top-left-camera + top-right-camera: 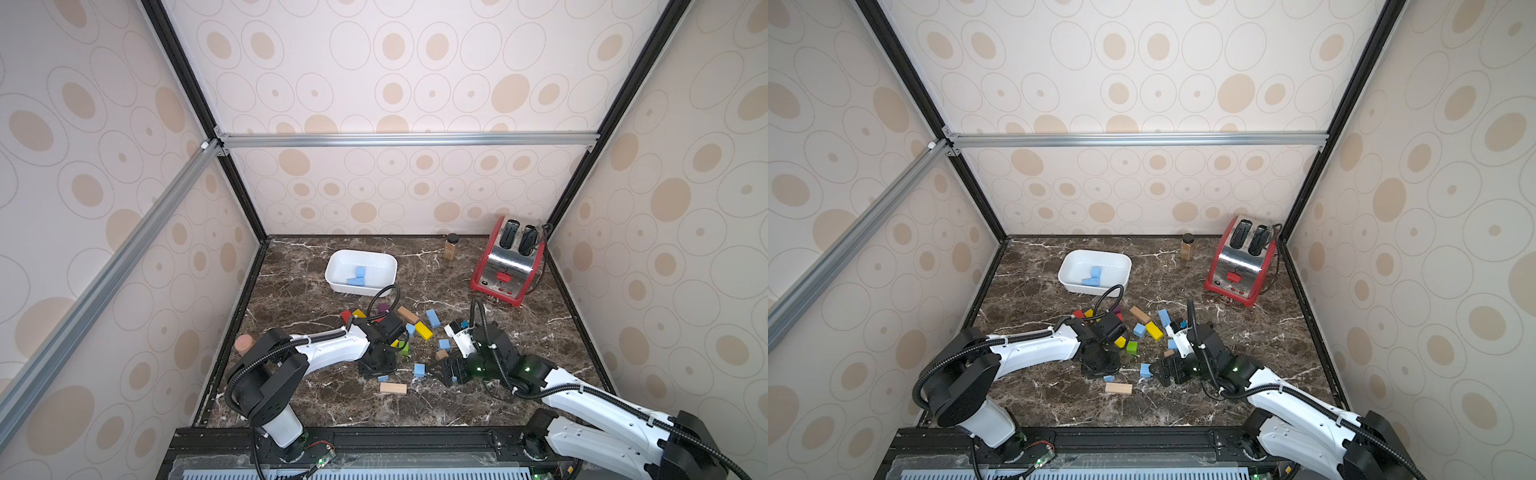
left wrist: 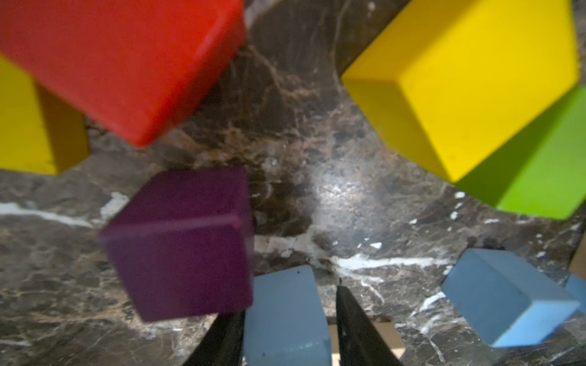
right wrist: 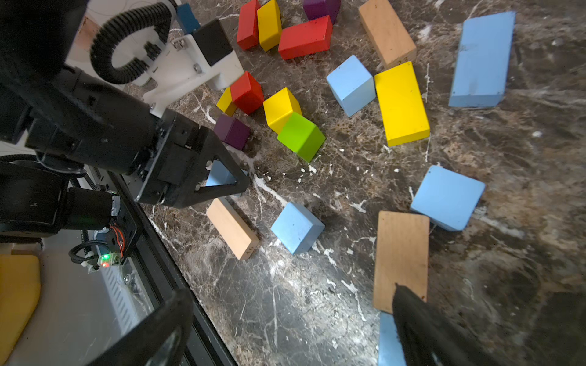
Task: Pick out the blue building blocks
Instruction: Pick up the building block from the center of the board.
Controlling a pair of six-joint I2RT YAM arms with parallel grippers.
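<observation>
Left tool [image 2: 291, 304] flanks a blue block [image 2: 282, 329], grip uncertain, jaws clear only in wrist views; right tool [image 3: 291, 291] spread wide.

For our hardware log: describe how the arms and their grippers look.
The left arm and right arm match: white shells, black joints, ribbed black cable hoses. Green lights glow near the right wrist. The left gripper and right gripper are black; the left's jaws form open triangles.
</observation>
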